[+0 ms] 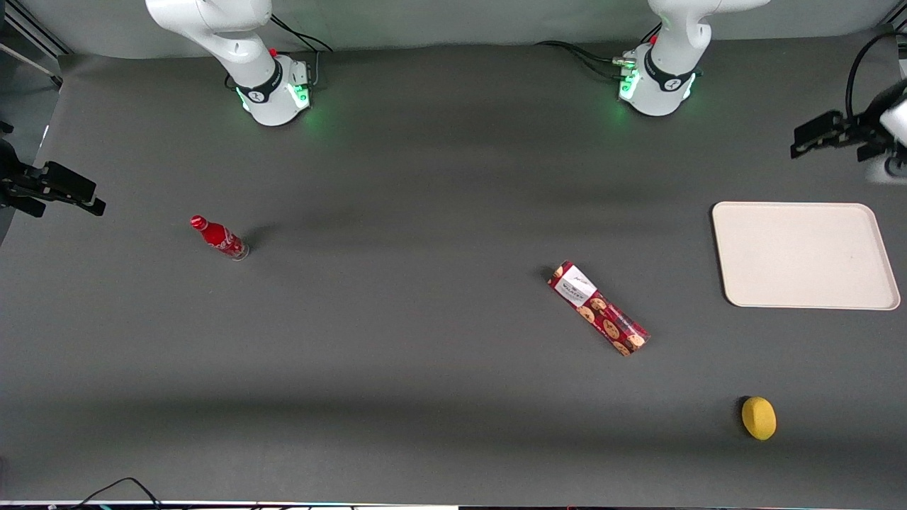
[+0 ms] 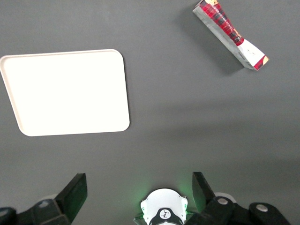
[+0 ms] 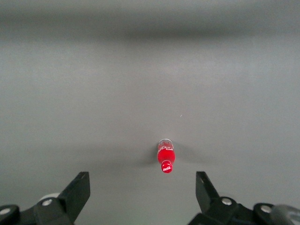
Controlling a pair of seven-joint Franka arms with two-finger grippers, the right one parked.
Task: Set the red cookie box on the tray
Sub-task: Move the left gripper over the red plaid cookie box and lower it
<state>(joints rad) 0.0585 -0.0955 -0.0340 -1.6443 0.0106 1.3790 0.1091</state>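
The red cookie box [image 1: 599, 309] lies flat and slanted on the grey table, its white-label end farther from the front camera. It also shows in the left wrist view [image 2: 230, 33]. The cream-white tray [image 1: 804, 255] lies empty toward the working arm's end of the table and shows in the left wrist view [image 2: 65, 91]. My left gripper [image 1: 808, 138] hangs high above the table, farther from the front camera than the tray and well apart from the box. In the left wrist view the gripper [image 2: 139, 190] is open wide with nothing between its fingers [image 2: 77, 192].
A small red bottle [image 1: 220, 238] stands toward the parked arm's end. A yellow lemon-like object [image 1: 759, 418] lies nearer to the front camera than the tray. The working arm's base [image 1: 655, 85] stands at the table's back edge.
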